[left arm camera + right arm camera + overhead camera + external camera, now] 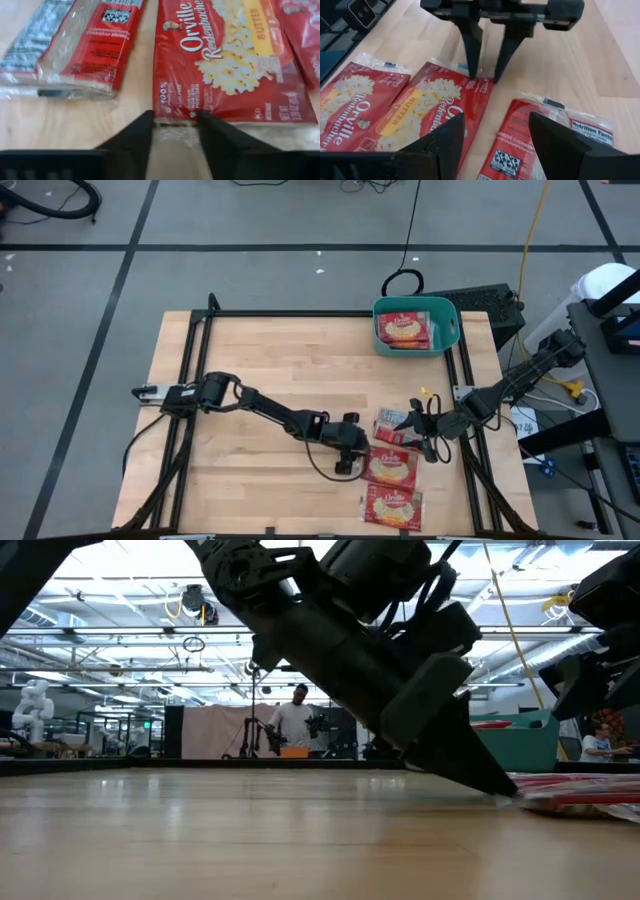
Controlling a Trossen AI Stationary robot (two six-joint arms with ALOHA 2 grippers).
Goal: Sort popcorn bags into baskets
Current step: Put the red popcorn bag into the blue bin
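Observation:
Three red popcorn bags lie flat on the table's near right. One [393, 423] shows its label side, a middle one [390, 468] and a near one [392, 507] show their picture sides. My left gripper [175, 122] is open, tips down at the middle bag's [225, 60] end, also seen in the right wrist view [484, 77]. My right gripper [420, 438] hangs open just right of the bags, over the label-side bag [530, 145]. At the far right, the teal basket [415, 301] holds more bags [403, 330]. My left gripper has its two fingertips [147, 120] down at the clear end seam [175, 129] of the middle bag, on the end toward the table's left. The seam lies in the gap between them. The fingers slant down from the table's left. The bag lies flat; whether the tips press it, I cannot tell.
A black metal frame [190, 380] runs around the table's edges. The left half of the wooden table [250, 350] is bare board. Beyond the table, a person stands in the room [298, 725].

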